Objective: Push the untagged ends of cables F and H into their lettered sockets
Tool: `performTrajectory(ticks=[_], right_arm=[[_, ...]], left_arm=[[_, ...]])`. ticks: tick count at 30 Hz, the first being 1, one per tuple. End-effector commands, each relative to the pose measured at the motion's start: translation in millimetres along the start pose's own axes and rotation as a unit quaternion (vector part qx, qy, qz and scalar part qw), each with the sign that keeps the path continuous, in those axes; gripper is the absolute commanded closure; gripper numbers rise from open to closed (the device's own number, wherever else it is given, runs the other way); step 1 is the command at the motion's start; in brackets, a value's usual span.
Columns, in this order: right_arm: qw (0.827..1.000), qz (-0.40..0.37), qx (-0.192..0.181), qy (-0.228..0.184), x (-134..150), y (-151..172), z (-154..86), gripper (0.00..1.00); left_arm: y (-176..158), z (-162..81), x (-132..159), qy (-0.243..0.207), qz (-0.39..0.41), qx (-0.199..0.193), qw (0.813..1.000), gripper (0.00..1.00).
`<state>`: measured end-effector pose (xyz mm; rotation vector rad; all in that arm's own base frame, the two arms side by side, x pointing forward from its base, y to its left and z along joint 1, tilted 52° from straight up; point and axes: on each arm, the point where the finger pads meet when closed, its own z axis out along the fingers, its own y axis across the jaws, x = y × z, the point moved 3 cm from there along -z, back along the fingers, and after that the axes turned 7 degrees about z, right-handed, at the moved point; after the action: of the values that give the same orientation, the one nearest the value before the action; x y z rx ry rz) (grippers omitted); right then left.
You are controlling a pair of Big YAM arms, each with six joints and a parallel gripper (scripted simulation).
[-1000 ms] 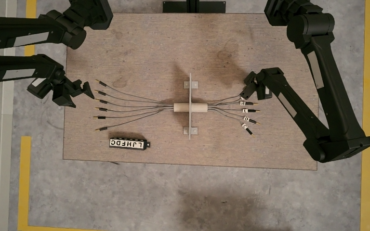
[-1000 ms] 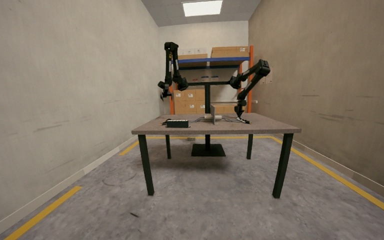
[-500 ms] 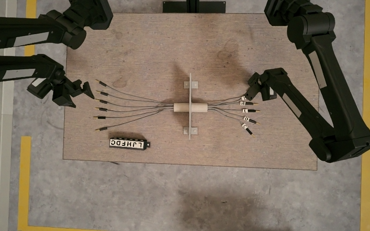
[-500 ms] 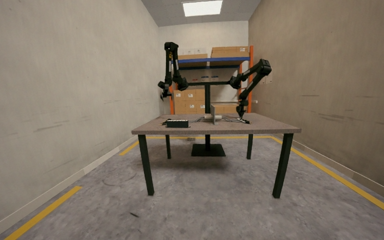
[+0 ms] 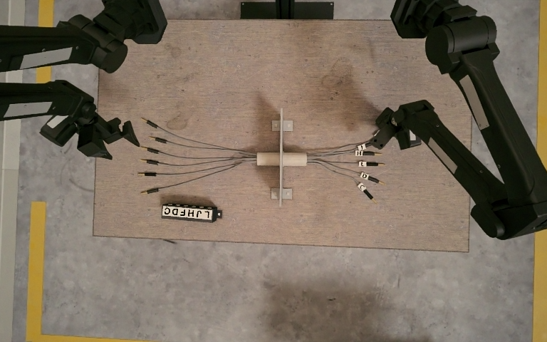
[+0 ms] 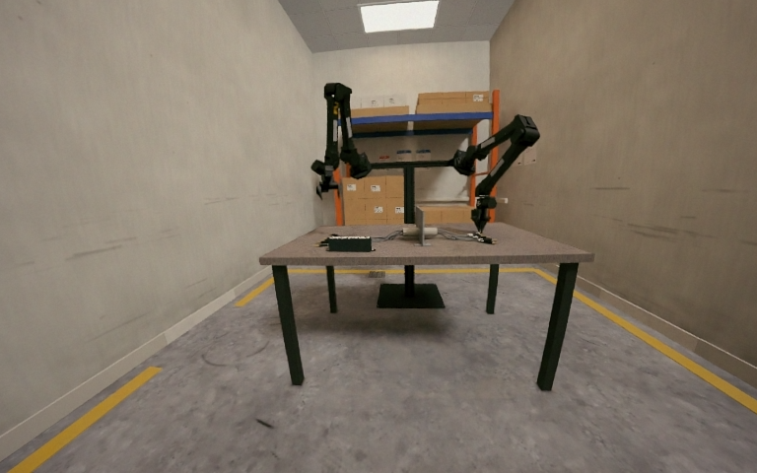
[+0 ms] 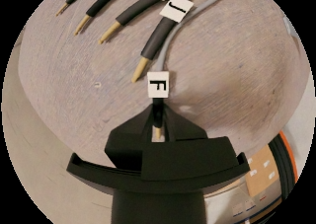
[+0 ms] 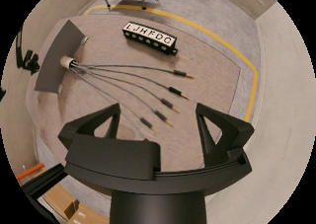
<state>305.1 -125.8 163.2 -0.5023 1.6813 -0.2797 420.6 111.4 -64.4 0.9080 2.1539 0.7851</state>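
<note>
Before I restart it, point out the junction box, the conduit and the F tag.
junction box [image 5: 188, 212] [image 6: 350, 243] [image 8: 149, 37]: top, exterior and right wrist views, on its body
conduit [image 5: 295, 159] [image 8: 67, 62]: top and right wrist views, on its pale tube
F tag [image 7: 158, 84]: left wrist view, on its white face

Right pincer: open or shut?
Open: the right pincer has its two fingers standing wide apart in its wrist view, nothing between them.
</note>
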Motion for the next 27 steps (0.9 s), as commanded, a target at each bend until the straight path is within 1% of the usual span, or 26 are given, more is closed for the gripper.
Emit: performTrajectory(ticks=[1,2,4,5,6,11,14,16,21,22,25,26,27], right_arm=[[1.0,0.006,0.001,-0.003,-1,1,-1,0.0],[1.0,0.006,0.001,-0.003,-1,1,-1,0.0],[1.0,0.006,0.001,-0.003,-1,1,-1,0.0],[1.0,0.006,0.001,-0.003,-1,1,-1,0.0],[1.0,0.006,0.001,-0.003,-1,1,-1,0.0],[1.0,0.006,0.001,-0.003,-1,1,-1,0.0],[1.0,0.006,0.001,-0.003,-1,1,-1,0.0],[1.0,0.006,0.001,-0.003,-1,1,-1,0.0],[1.0,0.006,0.001,-0.003,-1,1,-1,0.0],[1.0,0.006,0.001,-0.003,-1,1,-1,0.0],[1.0,0.006,0.001,-0.003,-1,1,-1,0.0],[1.0,0.006,0.001,-0.003,-1,1,-1,0.0],[1.0,0.006,0.001,-0.003,-1,1,-1,0.0]], left_arm=[[0,-6,17,0.015,0.009,0.008,1.0,0.95],[6,-2,16,0.012,0.009,0.003,1.0,0.95],[6,-2,16,0.012,0.009,0.003,1.0,0.95],[4,-2,19,0.01,0.011,0.009,1.0,0.95],[10,-3,19,0.007,0.011,0.006,1.0,0.95],[11,-2,24,0.01,0.011,0.008,1.0,0.95],[17,-3,24,0.005,0.012,0.006,1.0,0.95],[10,-2,26,0.008,0.014,0.013,1.0,0.95],[13,-3,27,0.006,0.013,0.012,1.0,0.95],[12,-3,22,0.002,0.017,0.013,1.0,0.95],[12,-3,22,0.002,0.017,0.013,1.0,0.95],[12,-3,22,0.002,0.017,0.013,1.0,0.84],[12,-3,22,0.002,0.017,0.013,1.0,0.78]])
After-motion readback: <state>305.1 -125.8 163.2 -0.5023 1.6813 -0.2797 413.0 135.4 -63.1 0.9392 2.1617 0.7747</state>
